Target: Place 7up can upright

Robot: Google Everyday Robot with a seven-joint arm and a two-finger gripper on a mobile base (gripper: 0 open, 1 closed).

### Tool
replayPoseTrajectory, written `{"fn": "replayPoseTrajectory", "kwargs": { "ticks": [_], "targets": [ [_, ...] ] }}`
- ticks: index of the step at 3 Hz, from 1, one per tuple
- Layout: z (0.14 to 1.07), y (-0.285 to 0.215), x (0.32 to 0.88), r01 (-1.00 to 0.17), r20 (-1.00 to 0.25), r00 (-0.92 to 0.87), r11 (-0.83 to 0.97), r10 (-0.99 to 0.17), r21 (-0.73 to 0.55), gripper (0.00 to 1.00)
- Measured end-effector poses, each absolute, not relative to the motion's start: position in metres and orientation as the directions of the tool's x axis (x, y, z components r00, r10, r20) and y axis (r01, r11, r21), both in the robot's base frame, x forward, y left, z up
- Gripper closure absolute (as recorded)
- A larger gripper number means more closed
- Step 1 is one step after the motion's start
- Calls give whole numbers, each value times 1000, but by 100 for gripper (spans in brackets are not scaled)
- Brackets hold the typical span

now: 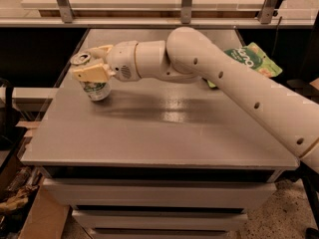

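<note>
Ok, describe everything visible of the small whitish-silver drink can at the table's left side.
The small cylindrical 7up can looks like whitish-silver metal with green markings and a silver top facing up. It stands nearly upright, leaning slightly left, its base seemingly resting on the grey table near the back left edge. The cream two-finger gripper is open around its upper half, one finger in front and one behind. Nothing else touches it.

Arm stretched leftward, pincer (84, 62) low at far left, open around 7up can (97, 89).

Gripper (89, 62) around 7up can (96, 88) on table (164, 133)
</note>
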State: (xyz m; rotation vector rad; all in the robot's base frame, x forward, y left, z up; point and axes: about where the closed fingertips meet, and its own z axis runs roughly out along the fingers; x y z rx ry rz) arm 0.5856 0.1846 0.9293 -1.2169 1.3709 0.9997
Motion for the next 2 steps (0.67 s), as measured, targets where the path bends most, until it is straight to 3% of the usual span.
{"fn": "replayPoseTrajectory", "kwargs": {
  "ticks": [1,2],
  "targets": [
    [929,184,586,-989,-989,19,140,-150,-40,0],
    [932,175,589,-988,-987,26,148,-158,-49,0]
  ]
}}
